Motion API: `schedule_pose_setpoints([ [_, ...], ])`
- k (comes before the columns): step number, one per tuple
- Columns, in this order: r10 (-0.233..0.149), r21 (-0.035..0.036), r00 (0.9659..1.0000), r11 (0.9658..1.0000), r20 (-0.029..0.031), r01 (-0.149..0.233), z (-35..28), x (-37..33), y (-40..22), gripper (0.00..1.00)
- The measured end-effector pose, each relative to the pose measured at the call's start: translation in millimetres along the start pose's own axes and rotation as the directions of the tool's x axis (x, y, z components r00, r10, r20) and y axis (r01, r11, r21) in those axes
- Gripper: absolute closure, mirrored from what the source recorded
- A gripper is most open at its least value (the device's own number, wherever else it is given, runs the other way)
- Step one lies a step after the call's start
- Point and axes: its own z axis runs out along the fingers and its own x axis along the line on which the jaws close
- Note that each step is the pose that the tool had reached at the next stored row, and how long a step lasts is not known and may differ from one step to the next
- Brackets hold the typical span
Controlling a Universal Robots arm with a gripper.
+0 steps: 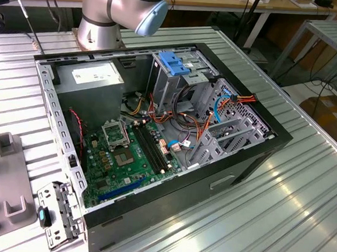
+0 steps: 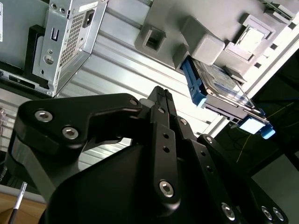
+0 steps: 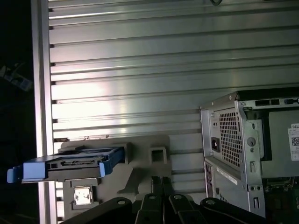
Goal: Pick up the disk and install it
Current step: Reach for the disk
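**Disk parked in its grey holder; hand clenched and empty, clear of it.**

The disk [image 2: 219, 86] is a flat silver-and-black drive with a blue band on its label and blue plastic rails along its sides. It lies in a grey holder [image 2: 205, 46] on the ribbed metal worktop [image 2: 117, 60]. In the first wrist view the disk [image 3: 70, 164] is seen edge-on, with one blue end jutting past the worktop's edge. The black hand [image 2: 160, 92] has its fingers pressed together, grasping nothing and touching nothing, and it is apart from the disk with bare worktop between them. In the exterior view an open computer case [image 1: 57, 129] lies just beside the holder, on its right in that view. Inside the case are a green motherboard [image 1: 125, 152], a grey power-supply box [image 1: 96, 79] and a metal cage [image 1: 173, 65] with a blue top.
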Motion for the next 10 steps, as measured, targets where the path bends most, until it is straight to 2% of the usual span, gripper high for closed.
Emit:
schedule_pose_setpoints([
  [3, 0.000, -0.0001, 1.0000, 1.0000, -0.0003, 0.000, 0.2, 4.2, -0.3, 0.85],
  [5, 0.000, 0.0000, 1.0000, 1.0000, -0.0004, 0.000, 0.3, 12.6, -0.9, 0.85],
  [7, 0.000, 0.0000, 1.0000, 1.0000, -0.0003, 0.000, 0.4, 18.1, -1.0, 0.85],
  [10, 0.000, 0.0000, 1.0000, 1.0000, -0.0004, 0.000, 0.8, 35.8, -0.7, 0.85],
])
